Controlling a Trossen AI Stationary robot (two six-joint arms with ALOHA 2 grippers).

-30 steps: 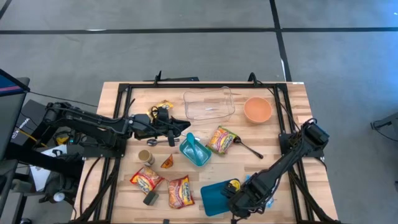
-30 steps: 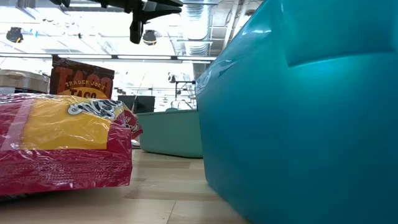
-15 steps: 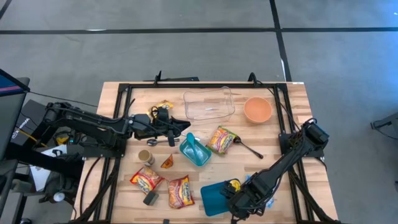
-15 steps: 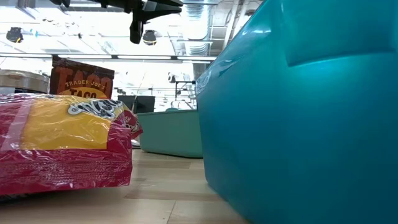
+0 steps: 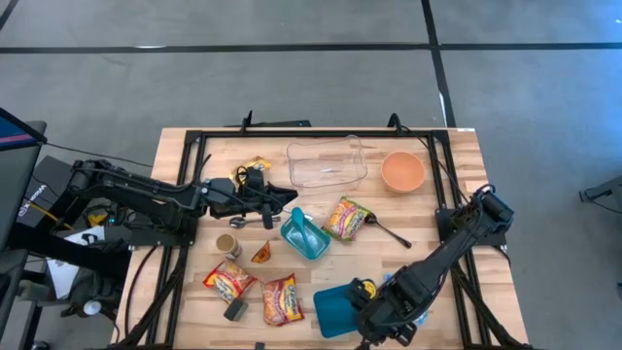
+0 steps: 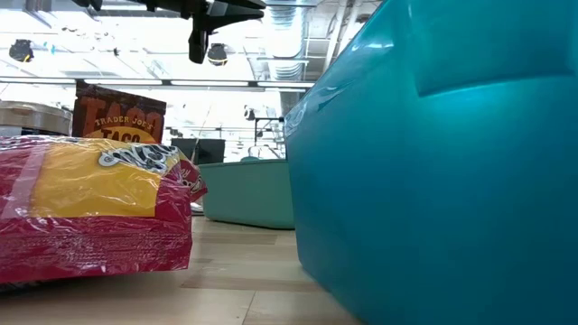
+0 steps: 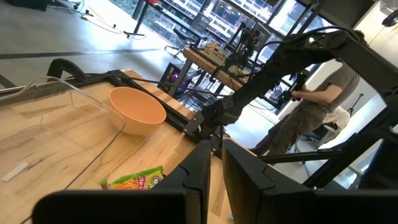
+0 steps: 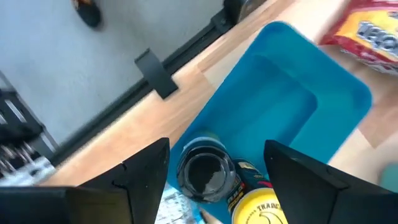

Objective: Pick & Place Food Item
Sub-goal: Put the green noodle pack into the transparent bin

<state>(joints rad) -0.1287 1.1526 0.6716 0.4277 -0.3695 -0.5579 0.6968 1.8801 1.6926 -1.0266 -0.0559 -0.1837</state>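
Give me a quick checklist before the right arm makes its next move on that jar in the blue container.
1. Right gripper open: ok, fingers spread wide.
2. Jar between the fingers: ok, dark lid sits between them.
3. Jar gripped: not ok, fingers not closed on it.
4. Blue container free to receive: only in part, jars already at one end.
5. Left gripper out of the way: ok, shut, over the table's far left part.
6. Jar upright: cannot tell.

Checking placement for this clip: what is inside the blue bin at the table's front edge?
The blue bin holds two jars. A dark-lidded jar and a yellow-lidded one are at one end of it, between the open right gripper fingers.
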